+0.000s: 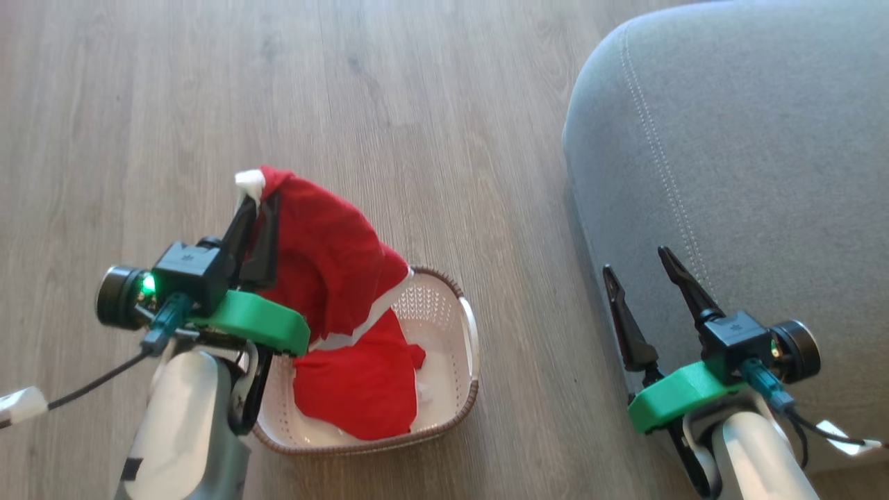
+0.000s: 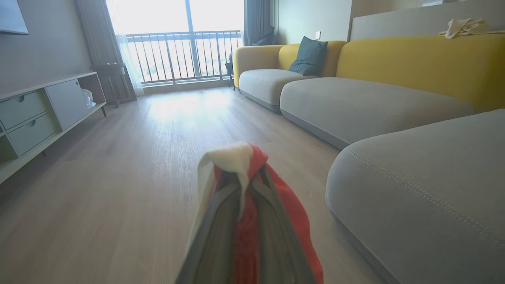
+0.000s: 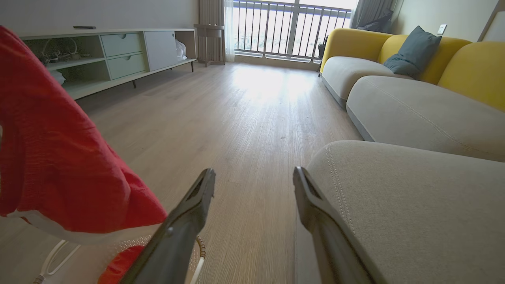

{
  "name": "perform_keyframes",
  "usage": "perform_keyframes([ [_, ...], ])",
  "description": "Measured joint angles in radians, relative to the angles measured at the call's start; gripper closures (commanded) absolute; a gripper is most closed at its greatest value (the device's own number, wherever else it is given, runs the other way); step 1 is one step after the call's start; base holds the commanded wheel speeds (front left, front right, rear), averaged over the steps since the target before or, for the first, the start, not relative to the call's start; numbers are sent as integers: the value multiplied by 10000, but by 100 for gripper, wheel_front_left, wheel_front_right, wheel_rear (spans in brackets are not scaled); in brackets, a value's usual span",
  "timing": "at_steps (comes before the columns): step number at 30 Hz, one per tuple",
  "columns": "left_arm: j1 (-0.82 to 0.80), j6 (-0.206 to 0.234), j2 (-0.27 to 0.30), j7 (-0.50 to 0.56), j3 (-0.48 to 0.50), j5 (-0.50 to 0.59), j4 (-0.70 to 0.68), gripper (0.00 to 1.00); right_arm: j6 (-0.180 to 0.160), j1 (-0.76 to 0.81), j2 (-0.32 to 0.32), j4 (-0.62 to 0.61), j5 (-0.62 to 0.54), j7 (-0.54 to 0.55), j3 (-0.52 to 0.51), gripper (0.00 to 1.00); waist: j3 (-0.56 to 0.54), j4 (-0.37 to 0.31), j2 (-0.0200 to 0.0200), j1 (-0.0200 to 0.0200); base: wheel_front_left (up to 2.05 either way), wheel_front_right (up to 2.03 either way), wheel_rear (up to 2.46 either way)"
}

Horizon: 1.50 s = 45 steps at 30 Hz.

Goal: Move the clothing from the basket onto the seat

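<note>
Your L claw (image 1: 258, 208) is clamped on one red garment (image 1: 326, 264), hung over the basket (image 1: 460, 300) where the 2nd garment (image 1: 361, 389) lies, and the seat (image 1: 750, 173) is off to its right across bare floor (image 1: 528, 229); R claw (image 1: 635, 259), spread and empty, is nearer the seat.

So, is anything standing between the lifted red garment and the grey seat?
Nothing visible blocks it. The left gripper holds the garment above the basket; bare wood floor lies between it and the seat. The open right gripper hovers at the seat's near edge, beside the path.
</note>
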Motion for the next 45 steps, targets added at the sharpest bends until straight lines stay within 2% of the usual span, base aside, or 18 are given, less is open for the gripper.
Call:
perform_keyframes([
  [7,118,-330,-140,-2,270,-205,-1317,100,0,343,0,-13,21,0,8,0,-493,-19,0,0,0,0,0],
  [17,41,-309,-155,-75,186,-1127,-3363,100,0,638,0,-52,46,0,13,0,-824,-36,0,0,0,0,0],
  [21,-337,-146,-153,-77,-255,-1229,-4149,100,0,638,0,-58,46,0,12,0,-858,-40,0,0,0,0,0],
  [25,-416,-40,-159,-77,-1289,-1267,-4673,100,0,638,0,-73,42,0,73,0,-866,-46,0,0,0,0,0],
  [28,-376,104,-157,-77,-1578,-1534,-4782,100,0,638,0,-73,42,0,65,0,-882,-78,0,1,0,0,0],
  [34,-21,123,-153,-77,-2125,-1703,-4943,100,0,637,0,-150,44,0,8,0,-783,-41,0,1,0,0,0],
  [45,-26,291,-151,-77,-2130,-1864,-4968,100,0,635,0,-169,-4,0,-73,0,-717,34,0,1,0,0,0],
])
